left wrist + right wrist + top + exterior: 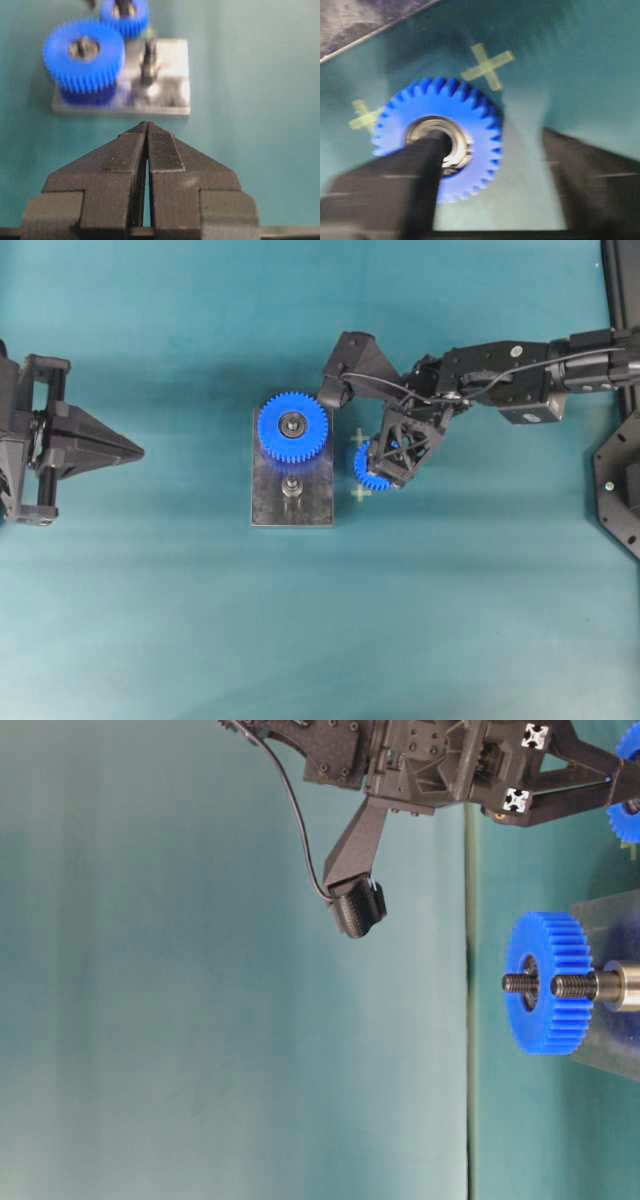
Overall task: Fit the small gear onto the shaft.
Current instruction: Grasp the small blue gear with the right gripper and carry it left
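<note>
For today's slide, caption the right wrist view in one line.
Right end effector straddling the small gear on the teal mat, between two yellow crosses.

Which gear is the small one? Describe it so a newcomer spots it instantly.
Find the grey plate at the centre of the teal table. Just to its right in the overhead view, the small gear lies flat on the mat between two pale cross marks, under the right end effector. Unlike the larger blue gear, it sits off the plate.

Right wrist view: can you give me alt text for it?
A small blue gear lies flat on the teal table, blurred, with the right pincer straddling it: one finger over its silver hub, the other clear to the right. Two yellow crosses flank the gear.
</note>
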